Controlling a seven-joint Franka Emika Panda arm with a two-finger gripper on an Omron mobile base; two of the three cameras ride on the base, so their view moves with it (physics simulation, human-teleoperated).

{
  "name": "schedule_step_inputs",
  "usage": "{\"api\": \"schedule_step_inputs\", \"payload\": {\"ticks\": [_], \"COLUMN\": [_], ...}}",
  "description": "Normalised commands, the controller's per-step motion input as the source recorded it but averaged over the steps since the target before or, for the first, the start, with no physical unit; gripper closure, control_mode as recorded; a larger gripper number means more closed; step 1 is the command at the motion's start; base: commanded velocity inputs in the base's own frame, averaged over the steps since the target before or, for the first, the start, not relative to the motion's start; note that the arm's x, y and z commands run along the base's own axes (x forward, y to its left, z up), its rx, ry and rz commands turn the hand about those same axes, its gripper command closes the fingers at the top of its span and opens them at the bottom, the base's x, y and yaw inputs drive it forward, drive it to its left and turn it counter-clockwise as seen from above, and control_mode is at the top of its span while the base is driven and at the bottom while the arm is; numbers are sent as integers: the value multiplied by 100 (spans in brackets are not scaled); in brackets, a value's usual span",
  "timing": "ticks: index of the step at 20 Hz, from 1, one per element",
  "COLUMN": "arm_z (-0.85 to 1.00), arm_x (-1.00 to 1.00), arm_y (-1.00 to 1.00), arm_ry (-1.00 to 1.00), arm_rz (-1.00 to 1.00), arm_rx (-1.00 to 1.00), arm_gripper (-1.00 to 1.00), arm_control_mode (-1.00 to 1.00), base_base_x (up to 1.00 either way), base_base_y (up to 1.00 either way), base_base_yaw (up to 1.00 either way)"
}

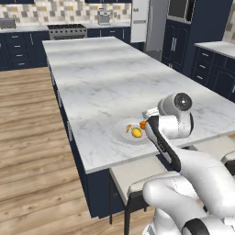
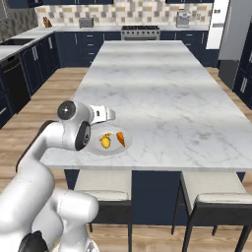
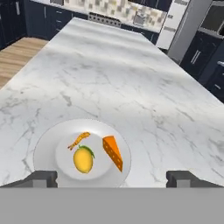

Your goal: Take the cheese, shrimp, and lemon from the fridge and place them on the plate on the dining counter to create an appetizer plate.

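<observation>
Left base view: the plate (image 1: 120, 134) on the dining counter (image 1: 101, 82) carries the lemon (image 1: 136, 132).

Right base view: the cheese (image 2: 120, 139) lies beside it.

Hand view: the claw (image 3: 111, 179) is spread, empty; the shrimp (image 3: 78, 140), lemon and cheese sit just ahead, between its tips.

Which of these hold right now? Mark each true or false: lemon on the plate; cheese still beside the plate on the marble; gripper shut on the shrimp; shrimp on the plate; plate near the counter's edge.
1. The lemon lies on the plate. True.
2. The cheese sits on the marble beside the plate. False: it is on the plate.
3. The gripper is shut on the shrimp. False: it is open and holds nothing.
4. The shrimp lies on the plate. True.
5. The plate sits near the dining counter edge closest to the robot. True.
</observation>
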Motion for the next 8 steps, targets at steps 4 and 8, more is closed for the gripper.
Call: {"api": "schedule_step_inputs", "payload": {"ticks": [4, 8], "arm_z": [66, 75], "arm_x": [-100, -100], "arm_y": [-22, -19], "arm_ry": [-11, -9], "arm_rz": [-5, 0], "arm_rx": [0, 0], "arm_gripper": [-100, -100], "arm_control_mode": [-100, -100], "base_base_x": [0, 0], "base_base_y": [0, 0], "base_base_yaw": [0, 0]}}
